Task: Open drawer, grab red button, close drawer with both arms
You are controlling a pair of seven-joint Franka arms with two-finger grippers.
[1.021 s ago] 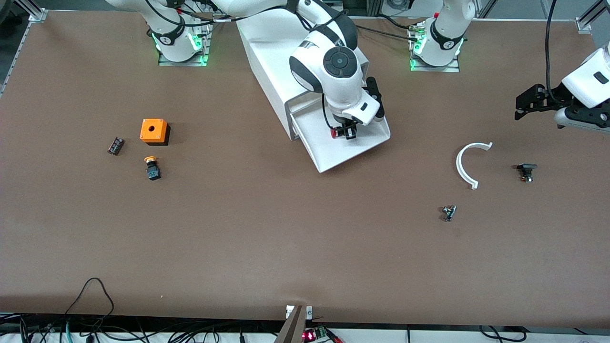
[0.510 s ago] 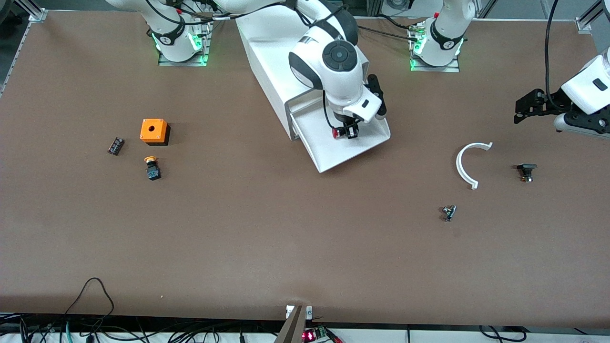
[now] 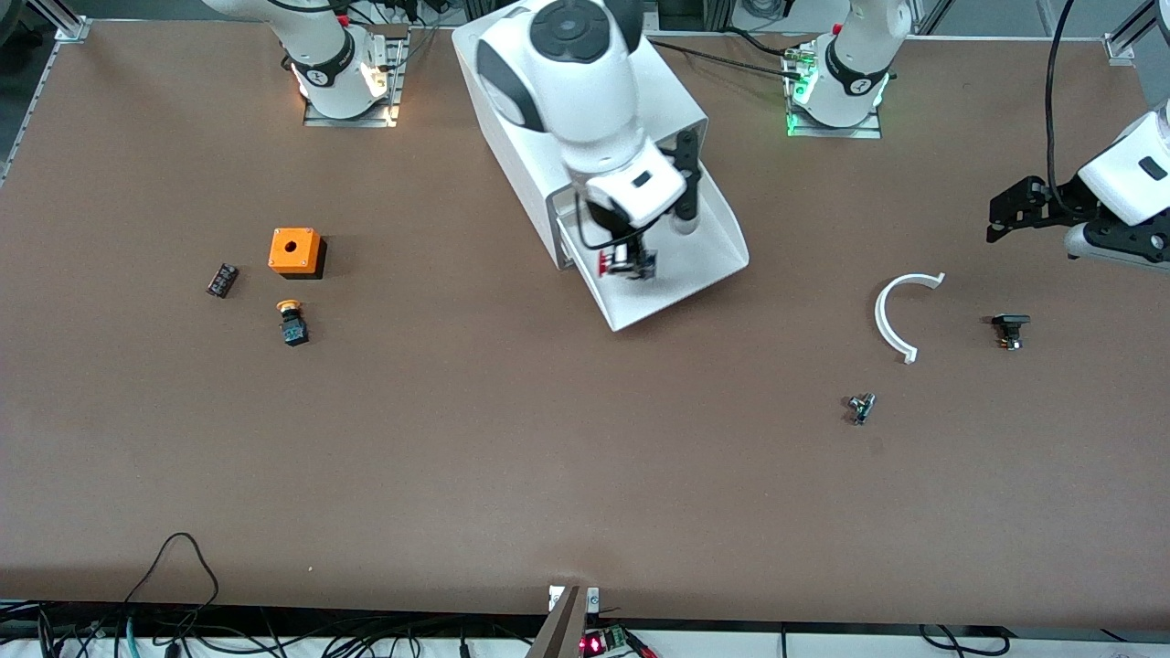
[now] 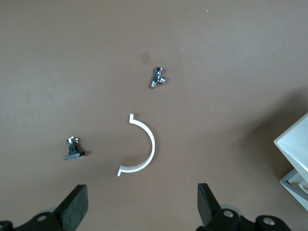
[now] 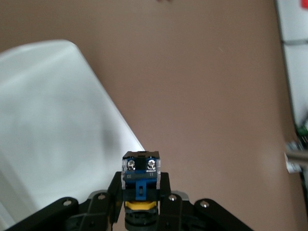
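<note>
Grab step: right gripper (image 3: pixel 627 263), jaws pinching the button (image 3: pixel 624 264), hangs over the open drawer (image 3: pixel 695 265). Left gripper (image 3: pixel 1005 208), jaws spread, waits at three o'clock. Next: release button.

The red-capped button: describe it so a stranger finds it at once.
Find the white cabinet mid-table, then its open drawer. Above that, the right gripper grips the button in its jaws. Its cap is red; the button with the orange-yellow cap lies on the table.
</note>
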